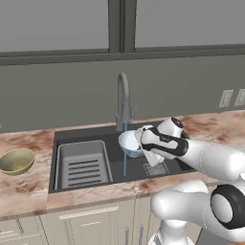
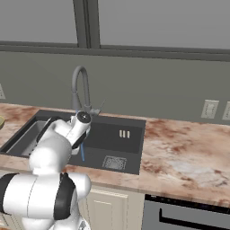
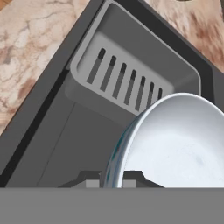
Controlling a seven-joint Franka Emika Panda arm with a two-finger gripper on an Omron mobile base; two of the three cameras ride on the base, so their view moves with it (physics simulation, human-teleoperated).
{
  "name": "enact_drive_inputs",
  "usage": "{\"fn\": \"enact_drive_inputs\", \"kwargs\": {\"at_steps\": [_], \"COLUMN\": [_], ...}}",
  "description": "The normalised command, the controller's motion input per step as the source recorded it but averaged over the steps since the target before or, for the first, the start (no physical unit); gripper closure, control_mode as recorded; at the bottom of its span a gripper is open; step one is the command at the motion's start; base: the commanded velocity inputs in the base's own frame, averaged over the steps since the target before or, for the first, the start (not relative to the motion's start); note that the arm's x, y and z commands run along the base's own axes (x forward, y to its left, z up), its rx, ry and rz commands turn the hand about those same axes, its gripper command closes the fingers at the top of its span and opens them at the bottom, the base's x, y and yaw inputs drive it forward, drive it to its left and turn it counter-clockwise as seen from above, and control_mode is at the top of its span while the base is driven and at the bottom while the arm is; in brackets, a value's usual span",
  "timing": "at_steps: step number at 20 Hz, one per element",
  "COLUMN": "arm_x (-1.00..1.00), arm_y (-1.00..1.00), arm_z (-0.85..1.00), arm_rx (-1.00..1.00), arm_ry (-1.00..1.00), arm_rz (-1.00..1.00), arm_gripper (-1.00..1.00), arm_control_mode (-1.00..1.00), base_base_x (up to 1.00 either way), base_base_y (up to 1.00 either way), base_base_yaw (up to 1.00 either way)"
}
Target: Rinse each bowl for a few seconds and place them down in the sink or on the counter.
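A: Robot arm (image 1: pixel 206 158) fills the foreground, reaching left over the sink (image 1: pixel 79 131). Log items left to right.

B: Gold bowl (image 1: pixel 16 160) sits upright on the counter (image 1: pixel 24 186), left of the basin, well apart from the arm. Next, ribbed tray (image 1: pixel 82 165) in the sink's left half. Then faucet (image 1: pixel 123 100) at the back rim, with a thin blue stream (image 1: pixel 125 153) falling into the basin.

A: Blue bowl?

B: Blue bowl (image 1: pixel 129 142) is held above the basin, tilted on its side, touching the stream. Hand view shows its whitish inside (image 3: pixel 179 144) over the tray.

A: Gripper state?

B: Gripper (image 1: pixel 139 139) pinches the bowl's rim, one fingertip (image 3: pixel 89 180) on each side of the wall. Drain (image 1: pixel 158 168) lies below the hand. Counter continues to the right.
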Motion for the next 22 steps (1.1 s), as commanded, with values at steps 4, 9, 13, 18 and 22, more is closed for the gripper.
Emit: {"fn": "enact_drive_inputs", "kwargs": {"at_steps": [4, 9, 13, 18, 22], "arm_x": [0.22, 0.24, 0.19, 0.20, 0.01], "arm_y": [0.06, 0.04, 0.00, -0.03, -0.08], "arm_z": [0.00, -0.03, -0.09, -0.06, -0.01], "arm_rx": [0.04, 0.05, 0.07, 0.06, 0.03], "arm_ry": [0.04, 0.05, 0.05, 0.03, -0.02], "arm_rz": [0.02, 0.02, 0.03, 0.05, 0.05], "arm_gripper": [1.00, 1.00, 1.00, 1.00, 1.00], "arm_control_mode": [-1.00, -1.00, -1.00, -1.00, -1.00], "base_base_x": [0.00, 0.00, 0.00, 0.00, 0.00], "base_base_y": [0.00, 0.00, 0.00, 0.00, 0.00], "base_base_yaw": [0.00, 0.00, 0.00, 0.00, 0.00]}}
